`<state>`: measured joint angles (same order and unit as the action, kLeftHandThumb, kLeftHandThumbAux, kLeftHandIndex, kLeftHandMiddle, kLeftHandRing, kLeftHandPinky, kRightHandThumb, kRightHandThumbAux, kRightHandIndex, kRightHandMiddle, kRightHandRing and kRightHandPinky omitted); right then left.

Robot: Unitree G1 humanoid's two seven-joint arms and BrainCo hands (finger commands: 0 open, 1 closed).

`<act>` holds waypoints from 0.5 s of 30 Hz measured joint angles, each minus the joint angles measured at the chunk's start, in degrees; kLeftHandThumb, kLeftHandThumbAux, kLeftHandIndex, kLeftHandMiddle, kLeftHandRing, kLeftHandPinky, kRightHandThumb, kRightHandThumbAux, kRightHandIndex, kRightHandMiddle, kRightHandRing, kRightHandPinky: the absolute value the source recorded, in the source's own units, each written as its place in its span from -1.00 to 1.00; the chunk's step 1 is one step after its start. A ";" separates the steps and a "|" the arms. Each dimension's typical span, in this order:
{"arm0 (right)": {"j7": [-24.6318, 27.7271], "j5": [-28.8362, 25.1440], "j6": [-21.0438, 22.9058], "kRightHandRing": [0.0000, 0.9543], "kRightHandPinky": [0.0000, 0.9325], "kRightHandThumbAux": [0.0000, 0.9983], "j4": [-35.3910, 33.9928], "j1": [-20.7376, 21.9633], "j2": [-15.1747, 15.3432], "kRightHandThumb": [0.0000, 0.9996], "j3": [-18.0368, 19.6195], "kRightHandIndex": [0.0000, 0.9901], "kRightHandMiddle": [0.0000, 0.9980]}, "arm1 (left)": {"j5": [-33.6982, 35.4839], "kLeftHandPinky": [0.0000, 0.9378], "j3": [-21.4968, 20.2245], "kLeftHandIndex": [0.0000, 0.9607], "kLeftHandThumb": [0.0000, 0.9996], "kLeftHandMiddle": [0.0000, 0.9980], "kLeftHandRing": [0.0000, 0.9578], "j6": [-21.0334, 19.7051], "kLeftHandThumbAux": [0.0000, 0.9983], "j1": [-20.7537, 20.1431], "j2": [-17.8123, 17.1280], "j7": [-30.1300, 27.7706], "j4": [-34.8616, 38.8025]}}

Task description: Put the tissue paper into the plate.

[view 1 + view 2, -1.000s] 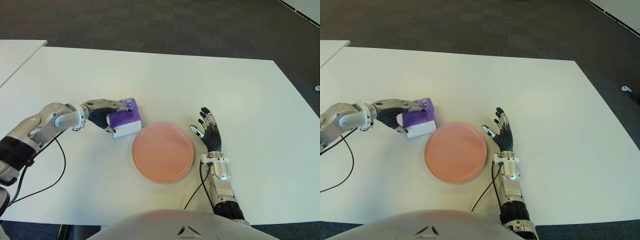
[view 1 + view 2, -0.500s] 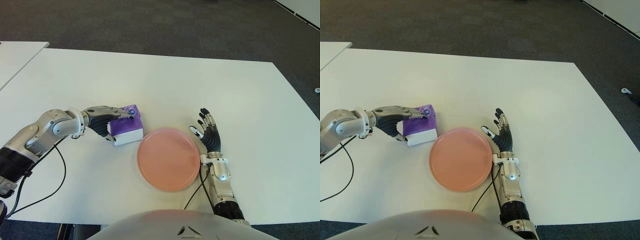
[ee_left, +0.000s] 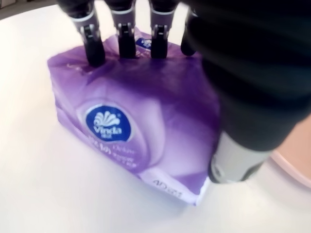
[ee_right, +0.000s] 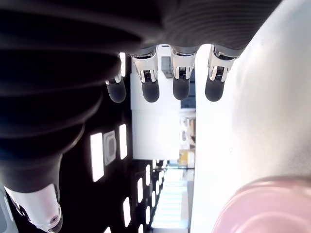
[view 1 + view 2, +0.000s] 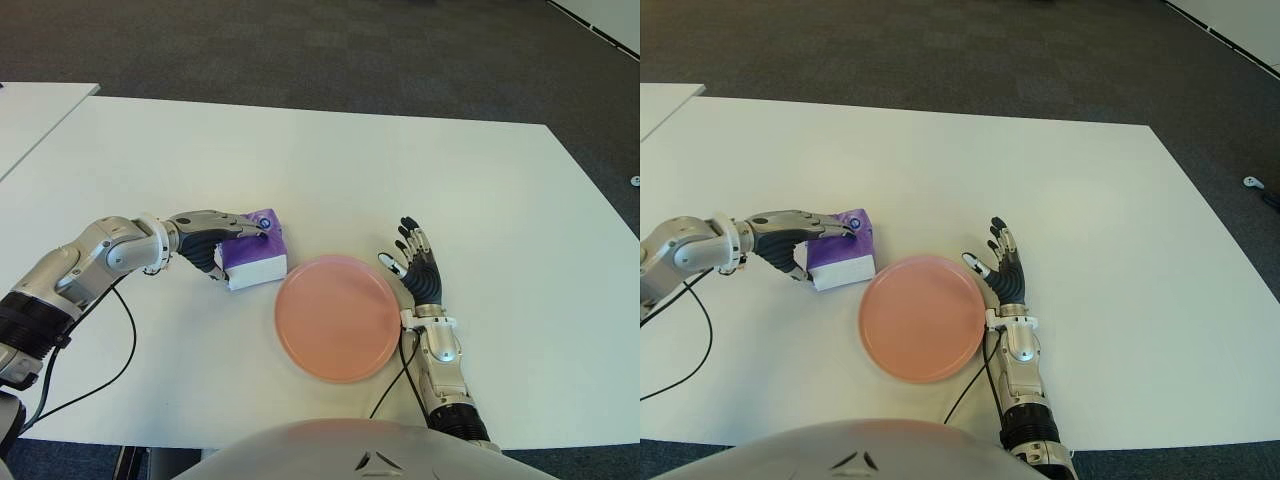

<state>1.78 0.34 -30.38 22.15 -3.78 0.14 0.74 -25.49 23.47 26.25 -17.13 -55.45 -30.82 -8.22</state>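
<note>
Since the earlier frames we note that the tissue pack [image 5: 256, 258] and the left hand [image 5: 212, 249] have shifted a little toward the right, while the pink plate [image 5: 337, 317] sits nearer the right hand than it did one second ago.

We see the left hand closed around the purple tissue pack: the four fingers [image 3: 125, 33] lie across its top face and the thumb [image 3: 236, 151] presses against its near lower corner. The pack sits on the white table [image 5: 420, 180], just to the left of the plate and not on it. From the eye views we cannot tell whether the pack touches the plate rim. The pack carries a round blue logo [image 3: 106, 125] on its side.

We see the right hand [image 5: 417, 270] just beside the right edge of the plate, palm facing left, fingers [image 4: 180, 80] extended and slightly spread, holding nothing. A black cable [image 5: 95, 370] runs from the left arm across the table.
</note>
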 measured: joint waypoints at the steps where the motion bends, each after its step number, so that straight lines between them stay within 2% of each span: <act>1: 0.00 0.00 0.00 -1.00 -1.00 0.36 0.00 0.00 0.00 -0.89 -0.01 -1.00 -1.00 | -0.22 -0.63 -0.03 -0.89 -0.52 -0.78 -0.75 -0.13 0.48 -0.02 0.12 0.00 -0.01; 6: -0.11 0.02 0.00 -1.00 -1.00 0.36 -0.02 0.00 0.13 -0.89 0.00 -1.00 -1.00 | -1.15 -0.57 -0.24 -0.85 -0.44 -0.79 -0.73 -0.92 0.39 -0.24 0.75 0.00 -0.04; 15: -0.09 0.00 0.00 -1.00 -1.00 0.35 -0.02 0.00 0.35 -0.90 -0.01 -1.00 -1.00 | -1.80 -0.53 -0.32 -0.81 -0.33 -0.79 -0.72 -1.31 0.36 -0.73 1.20 0.00 -0.61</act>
<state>1.69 0.34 -30.38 22.13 -3.78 0.49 0.73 -27.29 23.15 24.94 -17.86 -54.25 -30.82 -8.83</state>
